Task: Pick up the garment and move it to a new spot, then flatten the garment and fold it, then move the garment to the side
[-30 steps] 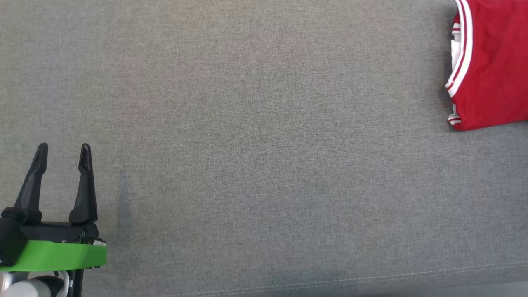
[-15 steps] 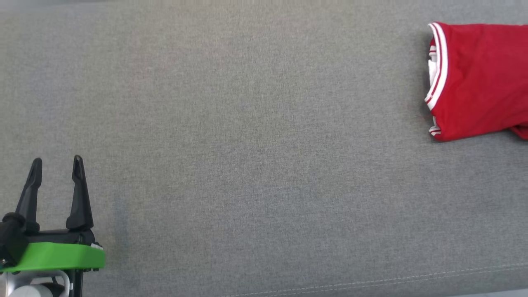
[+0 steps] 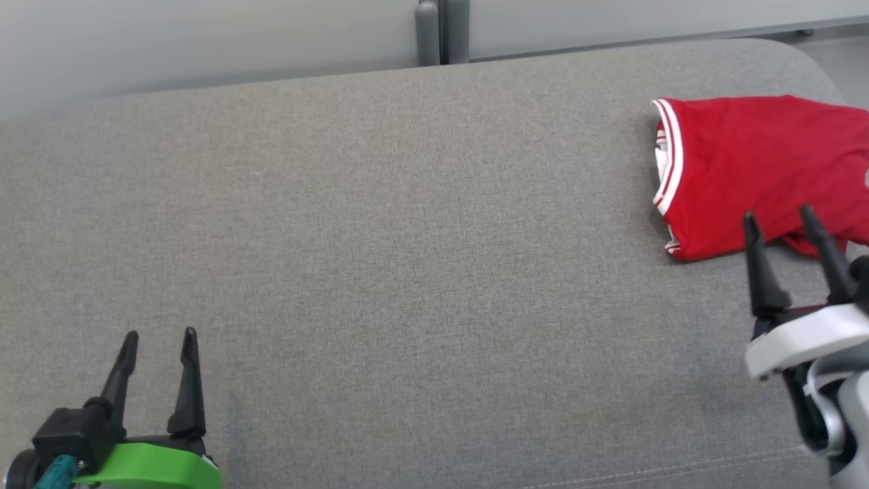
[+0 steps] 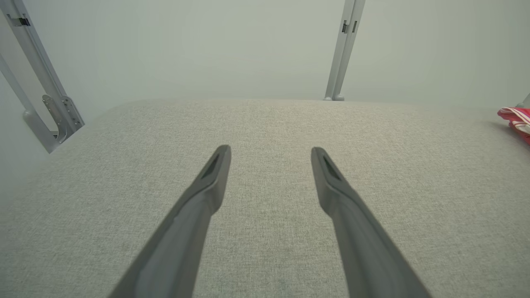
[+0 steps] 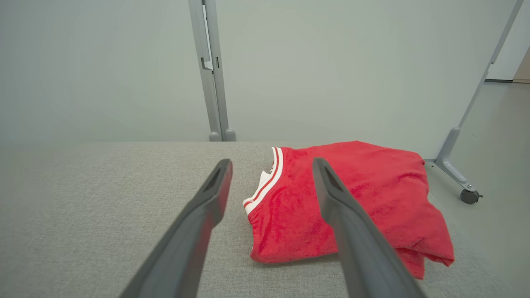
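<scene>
The grey padded surface (image 3: 407,238) lies under both grippers and stretches far ahead of them and between them. Behind its far edge, straight ahead of both grippers, stand pale wall panels (image 5: 331,62).

The red garment (image 3: 753,163), folded into a compact shape with a white and red striped trim on its left edge, rests on the surface directly in front of the right gripper (image 3: 778,212). In the head view the tips of this gripper overlap the near edge of the garment. In the right wrist view the cloth lies beyond and below the two fingers, mostly ahead of the right finger. From the left gripper (image 3: 159,334) the garment is well apart, far to its right side.

The right gripper has its fingers spread wide and holds nothing; whether the tips touch the cloth I cannot tell. The left gripper is also spread wide and empty, over bare grey fabric.

A grey post (image 3: 434,30) rises between the panels, ahead of the left gripper and to its right. A small caster wheel (image 5: 470,195) stands on the floor, to the right of the right gripper and past the garment.
</scene>
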### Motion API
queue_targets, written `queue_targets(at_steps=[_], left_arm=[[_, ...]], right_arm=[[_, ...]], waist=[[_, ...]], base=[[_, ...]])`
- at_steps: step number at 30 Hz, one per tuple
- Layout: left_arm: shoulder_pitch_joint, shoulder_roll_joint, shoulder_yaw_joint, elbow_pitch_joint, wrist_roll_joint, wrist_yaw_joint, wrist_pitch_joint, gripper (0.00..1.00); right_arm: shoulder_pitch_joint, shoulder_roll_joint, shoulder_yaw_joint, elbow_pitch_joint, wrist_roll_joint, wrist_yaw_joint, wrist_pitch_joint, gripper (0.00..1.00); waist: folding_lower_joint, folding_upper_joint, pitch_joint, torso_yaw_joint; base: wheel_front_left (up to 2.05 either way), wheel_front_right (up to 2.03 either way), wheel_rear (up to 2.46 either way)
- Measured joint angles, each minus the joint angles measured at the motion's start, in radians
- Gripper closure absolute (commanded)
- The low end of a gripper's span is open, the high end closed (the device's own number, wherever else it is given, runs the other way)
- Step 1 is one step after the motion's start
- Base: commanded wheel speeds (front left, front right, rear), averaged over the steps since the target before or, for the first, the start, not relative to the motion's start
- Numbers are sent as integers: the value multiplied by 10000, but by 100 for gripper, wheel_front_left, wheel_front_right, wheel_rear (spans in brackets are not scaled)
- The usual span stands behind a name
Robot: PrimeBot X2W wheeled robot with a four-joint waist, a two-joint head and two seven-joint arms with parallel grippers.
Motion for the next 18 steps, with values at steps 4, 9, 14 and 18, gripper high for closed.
queue_targets(at_steps=[4,9,14,18], left_arm=[[-14,-192,-236,401,31,-27,-2,0],[-33,-324,-322,721,109,-29,-19,0],[-32,-324,-303,920,282,-27,-50,0],[-27,-326,-205,1078,284,-21,-58,0]], right_arm=[[566,418,391,-52,-290,-15,-111,0],[994,767,1041,-36,-851,-77,-155,0],[1026,922,1101,-33,-1170,-79,-186,0],[1186,922,533,92,-1294,-90,-188,0]], waist=[[0,0,-335,-3],[0,0,-697,141],[0,0,-1028,318],[0,0,-1233,501]], base=[[0,0,0],[0,0,0],[0,0,0],[0,0,0]])
